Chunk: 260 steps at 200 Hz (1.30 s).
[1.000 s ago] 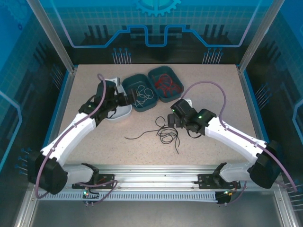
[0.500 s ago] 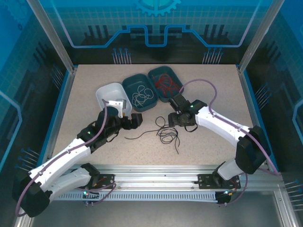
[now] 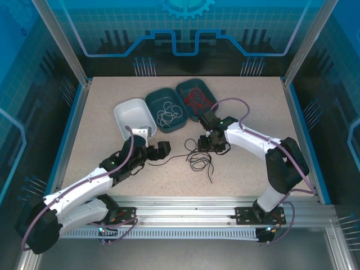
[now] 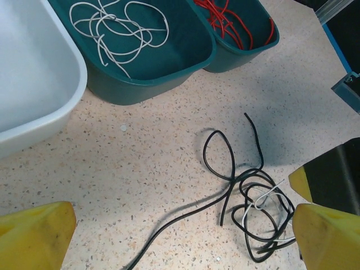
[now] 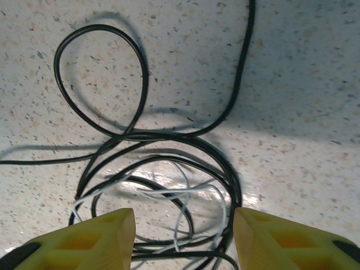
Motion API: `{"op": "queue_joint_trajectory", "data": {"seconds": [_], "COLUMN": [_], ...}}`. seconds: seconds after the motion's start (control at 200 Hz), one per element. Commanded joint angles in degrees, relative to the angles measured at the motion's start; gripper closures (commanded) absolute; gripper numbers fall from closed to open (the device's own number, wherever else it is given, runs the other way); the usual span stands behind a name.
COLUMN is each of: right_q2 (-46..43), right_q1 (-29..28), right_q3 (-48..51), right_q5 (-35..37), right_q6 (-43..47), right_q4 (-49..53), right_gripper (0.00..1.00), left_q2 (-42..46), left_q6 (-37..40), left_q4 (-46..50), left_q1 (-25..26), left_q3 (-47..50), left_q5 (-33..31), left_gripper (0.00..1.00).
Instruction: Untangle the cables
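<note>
Top view. The tangle (image 3: 198,160) lies on the counter (image 3: 253,107), near of three bins: a white bin (image 3: 125,110) at left, a middle bin (image 3: 154,119) with whitish cables (image 3: 167,113), and a right bin (image 3: 207,89) with red cables (image 3: 197,100). The right fingers (image 3: 206,146) are set at the tangle's far edge. The left fingers (image 3: 163,151) are held just left of it, over a long black strand (image 3: 174,158). Finger gaps are too small to read here.

Left wrist view. The left fingers (image 4: 36,239) are spread wide and nothing is held or touched. The tangle (image 4: 247,197) sits toward the right finger. One white strand (image 4: 263,198) is threaded through the black loops. The long strand (image 4: 174,219) runs out to the near left.

Right wrist view. The right fingers (image 5: 95,239) are seen apart, straddling the tangle (image 5: 169,169). The white strand (image 5: 169,192) and several black loops lie between them. Nothing is seen clamped, and contact with the cables cannot be told.

Judgement: a pinch into the knot is the step in hand. It is best done on one strand only, the white one, since a bite on several loops would lift the whole knot. The black loops could be pinned by the left fingers while the white strand is drawn out slowly toward the middle bin.
</note>
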<state>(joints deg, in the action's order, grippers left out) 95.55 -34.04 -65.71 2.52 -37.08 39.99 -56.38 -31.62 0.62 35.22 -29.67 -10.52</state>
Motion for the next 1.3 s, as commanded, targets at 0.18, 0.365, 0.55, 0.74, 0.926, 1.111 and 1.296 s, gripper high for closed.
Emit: {"op": "queue_joint_trajectory", "data": {"seconds": [0.18,0.365,0.55,0.74,0.926,1.111,1.296], "right_q2": [1.4,2.4,3.7,4.6,2.7,-1.6,-6.5], "right_q1": [1.8,2.5,2.7,2.7,2.6,1.8,0.8], "right_q3": [5.0,6.8,6.9,6.2,6.2,6.0,4.7], "right_q5": [-3.7,-4.6,-5.1,-4.7,-4.9,-5.2,-7.0], "right_q6": [-6.0,-7.6,-8.2,-8.1,-8.0,-7.6,-6.7], "right_q4": [-7.7,-11.5,-14.3,-14.9,-15.3,-15.4,-15.7], "right_gripper": [0.48,0.48,0.52,0.67,0.85,1.0,1.0], "left_q2": [-1.0,-1.7,-2.3,-2.4,-3.1,-4.4,-5.1], "left_q6": [-1.1,-1.2,-1.4,-1.3,-1.3,-1.6,-1.4], "left_q4": [-2.7,-2.5,-2.6,-2.4,-2.4,-2.4,-2.4], "left_q1": [0.4,0.4,0.4,0.4,0.4,0.4,0.4], "left_q3": [0.7,0.5,0.3,0.2,0.0,-0.6,-1.3], "left_q5": [-0.6,-0.6,-0.2,-0.3,-0.2,0.0,0.5], "left_gripper": [0.01,0.01,0.01,0.01,0.01,0.01,0.01]}}
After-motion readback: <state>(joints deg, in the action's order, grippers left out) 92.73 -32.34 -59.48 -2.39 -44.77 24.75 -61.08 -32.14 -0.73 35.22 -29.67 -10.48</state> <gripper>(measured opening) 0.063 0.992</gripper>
